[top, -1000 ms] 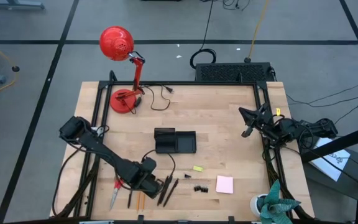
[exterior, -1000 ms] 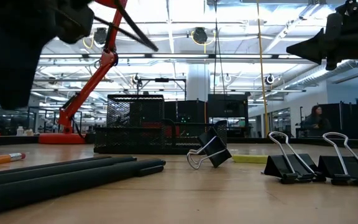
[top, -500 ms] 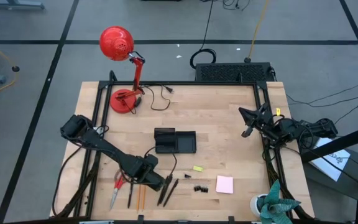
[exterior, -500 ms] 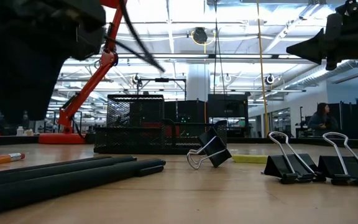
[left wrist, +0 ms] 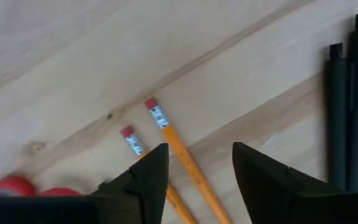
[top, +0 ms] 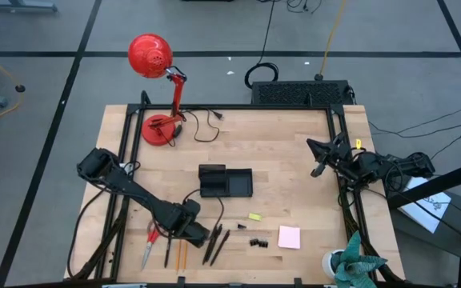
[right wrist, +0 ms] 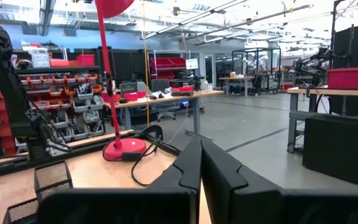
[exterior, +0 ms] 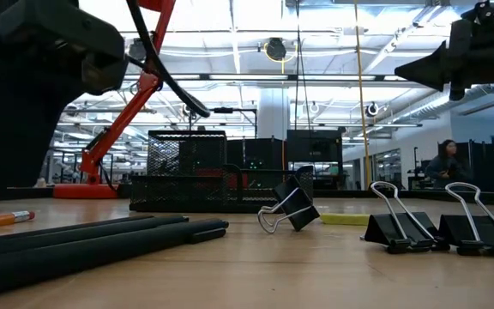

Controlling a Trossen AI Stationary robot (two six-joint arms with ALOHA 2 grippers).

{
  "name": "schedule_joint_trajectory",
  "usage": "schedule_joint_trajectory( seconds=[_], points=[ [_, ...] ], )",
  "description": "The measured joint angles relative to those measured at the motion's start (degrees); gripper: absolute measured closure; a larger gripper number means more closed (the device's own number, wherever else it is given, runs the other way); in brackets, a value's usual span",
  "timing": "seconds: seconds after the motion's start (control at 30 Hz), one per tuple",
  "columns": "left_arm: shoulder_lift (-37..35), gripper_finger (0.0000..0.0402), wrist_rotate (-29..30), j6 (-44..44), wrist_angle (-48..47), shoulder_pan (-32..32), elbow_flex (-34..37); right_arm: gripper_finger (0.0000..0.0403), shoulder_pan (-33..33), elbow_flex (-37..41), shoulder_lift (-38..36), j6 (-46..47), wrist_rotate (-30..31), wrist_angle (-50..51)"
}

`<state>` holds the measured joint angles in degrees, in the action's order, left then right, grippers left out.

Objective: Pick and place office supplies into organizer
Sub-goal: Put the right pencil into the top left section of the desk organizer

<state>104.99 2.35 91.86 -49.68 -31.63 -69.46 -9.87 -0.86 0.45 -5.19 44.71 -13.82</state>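
In the high view, the left pincer [top: 201, 234] sits low at the lower left of the worktop [top: 286, 144], over the upper ends of the two orange pencils [top: 179, 254]. Red-handled scissors [top: 149, 244] lie just left of them, black pens [top: 217, 244] just right. Farther right are the small black clips [top: 257, 242], a tiny yellow piece [top: 254, 216] and the square pink sticky-note pad [top: 289, 237]. The black organizer [top: 225, 182] stands at mid-frame. The right pincer [top: 317, 164] waits at the right edge.

In the low view, the pens [exterior: 93, 240] lie dark and round at lower left, three clips [exterior: 418, 230] with wire handles at right, and the mesh organizer [exterior: 195, 193] behind.

In the left wrist view, the open fingers [left wrist: 145, 177] straddle one eraser-tipped pencil [left wrist: 179, 155], not touching it; the other pencil lies just beside.

In the right wrist view, its fingers [right wrist: 194, 168] are pressed together, holding nothing.
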Motion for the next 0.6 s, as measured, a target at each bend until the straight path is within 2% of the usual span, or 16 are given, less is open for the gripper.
schedule_joint_trajectory(
  seconds=[0.2,0.6],
  points=[
    [0.0,0.0237,0.1,0.2,3.8,0.1,2.1,0.0399,0.0,0.0,0.0,0.0,0.0,0.0],
    [0.0,0.0238,0.3,1.4,3.9,0.1,3.3,0.0399,0.0,0.0,0.0,0.0,0.0,0.0]
  ],
)
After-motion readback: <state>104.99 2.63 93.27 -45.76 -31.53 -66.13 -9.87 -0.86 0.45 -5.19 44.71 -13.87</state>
